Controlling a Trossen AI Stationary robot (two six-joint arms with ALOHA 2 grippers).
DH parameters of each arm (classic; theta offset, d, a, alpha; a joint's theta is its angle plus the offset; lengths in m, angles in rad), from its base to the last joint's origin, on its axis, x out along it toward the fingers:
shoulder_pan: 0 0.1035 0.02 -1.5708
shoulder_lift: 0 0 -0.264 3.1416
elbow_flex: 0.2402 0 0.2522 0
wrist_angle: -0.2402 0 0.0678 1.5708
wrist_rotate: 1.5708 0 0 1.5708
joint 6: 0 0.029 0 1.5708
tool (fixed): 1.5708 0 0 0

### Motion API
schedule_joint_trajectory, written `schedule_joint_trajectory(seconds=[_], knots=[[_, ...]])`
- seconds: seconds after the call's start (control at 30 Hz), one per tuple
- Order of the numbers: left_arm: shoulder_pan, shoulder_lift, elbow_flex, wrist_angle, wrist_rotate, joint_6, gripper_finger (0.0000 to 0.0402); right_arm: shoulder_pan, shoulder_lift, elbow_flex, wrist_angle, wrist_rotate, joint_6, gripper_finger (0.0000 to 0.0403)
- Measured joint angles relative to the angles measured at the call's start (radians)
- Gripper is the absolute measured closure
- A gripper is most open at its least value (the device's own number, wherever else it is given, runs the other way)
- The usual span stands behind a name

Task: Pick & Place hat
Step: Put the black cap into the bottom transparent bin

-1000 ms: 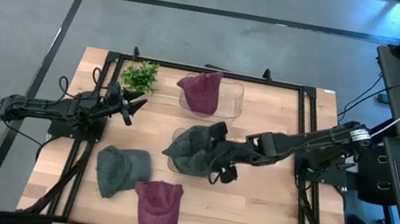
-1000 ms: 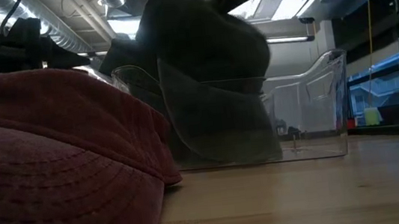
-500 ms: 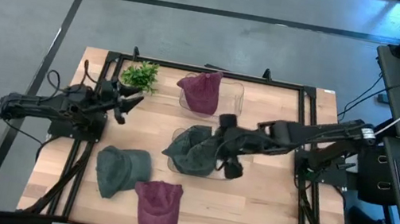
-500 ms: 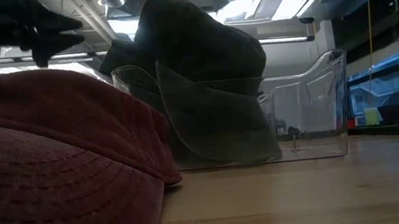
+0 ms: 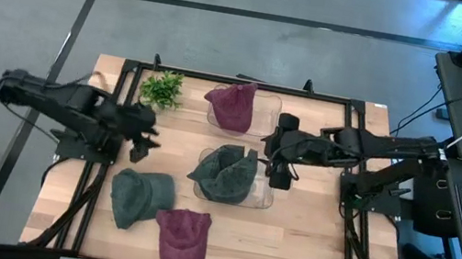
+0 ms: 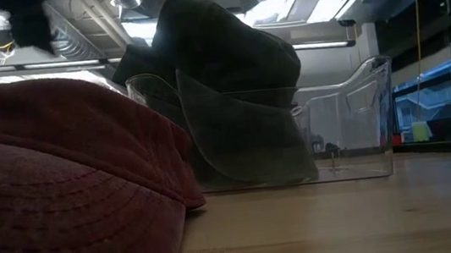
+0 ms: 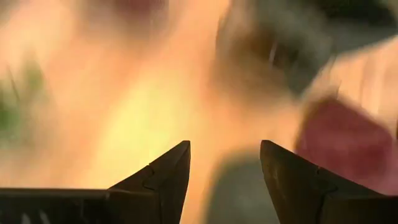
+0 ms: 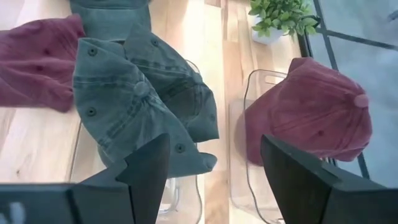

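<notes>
A green hat sits crumpled in the near clear bin, its crown rising above the rim. My right gripper hovers open just right of that bin; in its wrist view the green hat lies beyond the fingers, untouched. A maroon hat sits in the left part of the far bin. On the table lie another green hat and a maroon hat. My left gripper is open above the table, between the plant and the loose green hat; its wrist view is blurred.
A small potted plant stands at the far left corner. The loose maroon hat fills the low view's foreground. A black frame runs around the table's edges. Bare wood lies right of the bins.
My right gripper has drawn back from the green hat toward the right and far side, and the hat has settled into the near bin. My left gripper has swung from pointing across the table to pointing toward the near edge, moving closer to the loose green hat.
</notes>
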Motion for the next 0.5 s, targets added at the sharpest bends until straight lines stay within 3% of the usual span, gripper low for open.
schedule_joint_trajectory(seconds=[0.17, 0.27, 0.37, 0.5], knots=[[-0.121, 0.200, 0.097, -0.297, 0.261, -0.669, 0.0213, -0.020, -0.001, 0.000, 0.002, -0.002, -0.054, 0.0154], [-0.254, 0.239, 0.097, -0.254, 0.333, -0.914, 0.0213, -0.051, -0.001, 0.000, 0.003, -0.022, -0.119, 0.0154], [-0.409, 0.247, 0.097, -0.141, 0.239, -1.155, 0.0213, -0.100, -0.001, 0.000, 0.003, -0.113, -0.172, 0.0154], [-0.631, 0.255, 0.099, -0.058, -0.001, -1.518, 0.0213, -0.156, -0.001, 0.000, 0.004, -0.260, -0.219, 0.0154]])
